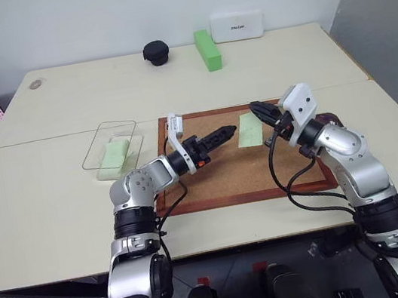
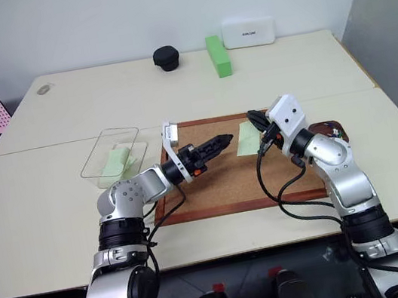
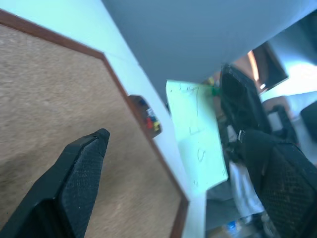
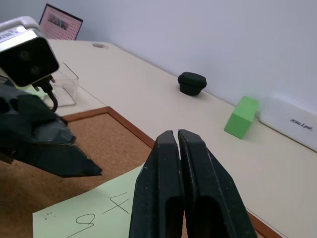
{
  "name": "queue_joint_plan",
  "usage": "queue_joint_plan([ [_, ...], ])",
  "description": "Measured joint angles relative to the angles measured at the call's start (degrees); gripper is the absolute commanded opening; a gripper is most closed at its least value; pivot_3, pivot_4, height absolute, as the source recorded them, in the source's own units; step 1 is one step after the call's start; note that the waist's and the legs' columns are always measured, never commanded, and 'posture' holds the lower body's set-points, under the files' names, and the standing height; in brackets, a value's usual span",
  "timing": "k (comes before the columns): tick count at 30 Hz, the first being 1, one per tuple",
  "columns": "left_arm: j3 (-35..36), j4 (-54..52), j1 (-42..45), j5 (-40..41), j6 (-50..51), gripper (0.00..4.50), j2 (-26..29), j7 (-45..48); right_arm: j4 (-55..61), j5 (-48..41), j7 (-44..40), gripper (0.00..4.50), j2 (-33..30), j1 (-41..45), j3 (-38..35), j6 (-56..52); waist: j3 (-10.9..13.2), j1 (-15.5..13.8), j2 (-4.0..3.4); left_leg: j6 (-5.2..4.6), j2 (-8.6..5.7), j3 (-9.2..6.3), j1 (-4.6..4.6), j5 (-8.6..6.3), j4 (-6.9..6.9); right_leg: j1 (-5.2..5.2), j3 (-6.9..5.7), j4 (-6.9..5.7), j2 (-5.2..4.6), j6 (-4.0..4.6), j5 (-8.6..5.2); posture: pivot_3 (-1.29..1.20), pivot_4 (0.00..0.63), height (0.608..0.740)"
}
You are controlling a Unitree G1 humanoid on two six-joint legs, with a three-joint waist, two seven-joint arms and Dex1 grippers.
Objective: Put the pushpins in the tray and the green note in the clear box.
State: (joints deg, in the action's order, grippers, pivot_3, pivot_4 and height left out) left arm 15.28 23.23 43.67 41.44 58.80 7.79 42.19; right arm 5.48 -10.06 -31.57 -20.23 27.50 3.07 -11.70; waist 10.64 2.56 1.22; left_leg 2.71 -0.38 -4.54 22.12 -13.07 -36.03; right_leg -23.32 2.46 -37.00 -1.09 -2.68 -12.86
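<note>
Right wrist view: right gripper (image 4: pixel 177 141) pinches green note (image 4: pixel 94 210)

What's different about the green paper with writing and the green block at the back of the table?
The green note is thin, pale paper; the green block is thick and bright. The green note has handwriting on it; the green block is plain. The green note is over the cork board; the green block stands far back beside the white box. Both are green.

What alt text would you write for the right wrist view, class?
The right gripper, jaws shut, pinches a pale green note with handwriting, held up above a cork board. The left gripper reaches in beside it. Behind on the beige table sit a black round case, a bright green block and a white box.
</note>
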Motion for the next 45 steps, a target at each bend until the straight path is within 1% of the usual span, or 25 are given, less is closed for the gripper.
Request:
queue_joint_plan([
  [3,0.3,0.0,0.5,1.2,1.1,4.49,-0.8,-0.1,2.3,-1.6,0.0,0.0,1.0,0.0,0.0,-1.7,0.0,0.0,0.0,0.0,-0.01,0.0,0.01,0.0,0.0,0.0,0.0,0.02,0.0,0.0,0.0,0.0,0.15,0.74],
  [10,-0.9,-0.1,0.5,1.4,2.1,4.49,-1.7,0.1,3.3,-2.6,0.6,0.0,2.3,0.0,0.1,-3.8,0.0,0.0,0.0,0.0,0.0,0.0,0.01,0.0,0.01,0.0,0.0,0.02,0.0,0.0,0.0,0.0,0.15,0.74],
  [11,-0.9,-0.2,0.4,1.5,2.0,4.31,-1.8,0.2,3.3,-2.6,0.6,0.0,2.6,0.0,0.1,-3.9,0.0,0.0,0.0,0.0,0.0,0.0,0.01,0.0,0.01,0.0,0.0,0.02,0.0,0.0,0.0,0.0,0.15,0.74],
  [14,-0.8,-0.6,0.4,1.8,1.8,3.95,-1.9,0.2,3.3,-2.6,0.7,0.0,2.8,0.0,0.3,-3.9,0.0,0.0,0.0,0.0,-0.01,0.0,0.01,0.0,0.0,0.0,0.0,0.02,0.0,0.0,0.0,0.0,0.15,0.74],
  [18,-0.8,-1.0,0.4,3.1,1.8,2.96,-1.9,0.5,3.3,-2.5,0.9,0.0,2.8,0.0,0.3,-3.9,0.0,0.0,0.0,0.0,0.0,0.0,0.01,0.0,0.01,-0.01,0.0,0.02,0.0,0.0,0.0,0.0,0.15,0.74],
  [19,-0.8,-1.0,0.4,3.3,1.8,2.79,-1.9,0.5,3.3,-2.5,1.1,0.0,2.8,0.0,0.3,-3.9,0.0,0.0,0.0,0.0,0.0,0.0,0.02,0.0,0.01,-0.01,0.0,0.02,0.0,0.0,0.0,0.0,0.15,0.74],
  [20,-0.8,-1.0,0.3,3.3,1.8,2.51,-1.9,0.5,3.3,-2.5,1.2,0.0,2.8,0.0,0.3,-3.9,0.0,0.0,0.0,0.0,0.0,0.0,0.01,0.0,0.01,-0.01,0.0,0.02,0.0,0.0,0.0,0.0,0.15,0.74],
  [22,-0.8,-1.2,0.2,3.6,1.8,2.1,-1.8,0.5,3.3,-2.4,1.3,0.0,2.8,0.0,0.3,-3.8,0.0,0.0,0.0,0.0,0.0,0.01,0.02,0.0,0.01,-0.01,0.0,0.03,0.0,0.0,0.0,0.0,0.15,0.74],
  [23,-0.8,-1.2,0.1,3.6,1.8,1.81,-1.8,0.6,3.3,-2.4,1.3,0.0,2.8,0.0,0.3,-3.8,0.0,0.0,0.0,0.0,0.0,0.0,0.02,0.0,0.01,-0.01,0.0,0.03,0.0,0.0,0.0,0.0,0.15,0.74],
  [27,-1.2,-2.3,-0.2,3.6,1.8,1.07,-1.7,1.0,2.9,-2.1,1.7,0.0,2.8,0.0,0.3,-3.7,0.0,0.0,0.0,0.0,0.0,0.0,0.02,0.0,0.01,-0.01,0.0,0.03,0.0,0.0,0.0,0.0,0.15,0.74],
  [28,-1.2,-2.4,-0.2,3.7,1.8,0.81,-1.7,1.0,2.9,-2.0,1.7,0.0,2.8,0.0,0.3,-3.6,0.0,0.0,0.0,0.0,0.0,0.0,0.02,0.0,0.01,-0.01,0.0,0.03,0.0,0.0,0.0,0.0,0.15,0.74],
  [29,-1.2,-2.4,-0.2,3.7,1.8,0.69,-1.7,1.0,2.8,-2.0,1.7,0.0,2.8,0.0,0.3,-3.6,0.0,0.0,0.0,0.0,0.0,0.01,0.02,0.0,0.01,-0.01,0.0,0.03,0.0,0.0,0.0,0.0,0.15,0.74],
  [31,-1.2,-2.4,-0.2,3.7,1.8,0.21,-1.6,1.1,2.6,-2.0,1.7,0.0,2.8,0.0,0.3,-3.5,0.0,0.0,0.0,0.0,0.0,0.0,0.02,0.0,0.01,-0.01,0.0,0.03,0.0,0.0,0.0,0.0,0.15,0.74],
  [32,-1.2,-2.4,-0.2,3.7,1.8,0.08,-1.6,1.1,2.5,-2.0,1.7,0.0,2.8,0.0,0.3,-3.5,0.0,0.0,0.0,0.0,0.0,0.01,0.02,0.0,0.01,-0.02,0.0,0.04,0.0,0.0,0.0,0.0,0.15,0.74],
  [39,-1.3,-2.4,-0.2,3.7,1.8,0.08,-1.6,0.9,2.0,-1.9,1.7,0.0,2.8,0.0,0.3,-3.1,0.0,0.0,0.0,0.0,0.0,0.01,0.03,0.0,0.01,-0.02,0.0,0.04,0.0,0.0,0.0,0.0,0.15,0.74],
  [45,-1.6,-1.3,0.1,2.3,-0.1,0.08,-1.6,-1.6,2.1,-2.0,1.7,0.0,2.7,0.0,0.3,-3.3,0.0,0.0,0.0,0.0,0.0,0.0,0.03,0.0,0.02,-0.02,0.0,0.04,0.0,0.0,0.0,0.0,0.15,0.74],
])
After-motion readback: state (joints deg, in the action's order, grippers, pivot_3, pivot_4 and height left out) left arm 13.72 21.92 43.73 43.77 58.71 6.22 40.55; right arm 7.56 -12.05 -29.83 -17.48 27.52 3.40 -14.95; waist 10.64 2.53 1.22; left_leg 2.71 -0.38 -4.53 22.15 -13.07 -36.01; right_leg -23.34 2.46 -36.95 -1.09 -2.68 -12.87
